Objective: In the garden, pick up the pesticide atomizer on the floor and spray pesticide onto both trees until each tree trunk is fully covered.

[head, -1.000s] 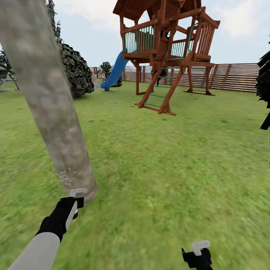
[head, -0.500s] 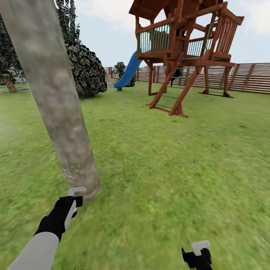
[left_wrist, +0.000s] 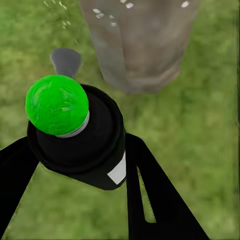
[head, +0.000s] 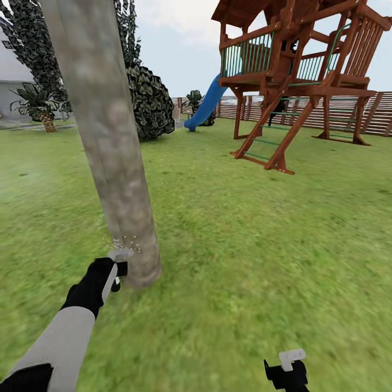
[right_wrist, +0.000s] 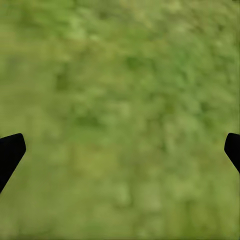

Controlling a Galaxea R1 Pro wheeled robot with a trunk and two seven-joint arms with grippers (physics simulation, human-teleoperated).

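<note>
Over at the far left of the lawn, a small palm (head: 38, 103) is standing by a pale wall, with dark leafy trees behind it. Closer in, the left hand (head: 113, 270) is reaching toward the foot of the tree trunk (head: 111, 147) and gripping the pesticide atomizer (left_wrist: 82, 137), both fingers (left_wrist: 152, 200) pressed against its dark body. The wrist view is showing a bright green ball on the cap and pale specks flecking the bark near the base. Hand and trunk are almost touching, so nothing is leaving room on that side. A rounded dark bush (head: 149, 103) is sitting behind the trunk. Open grass (head: 245, 245) is stretching away to the right of the tree, unobstructed up to a wooden play tower (head: 296, 71) with a blue slide (head: 204, 106), and a slatted fence (head: 348, 111) is closing off the back edge. Low at the right, the right hand (head: 287, 370) is hanging over bare grass, fingers spread wide and holding nothing.
</note>
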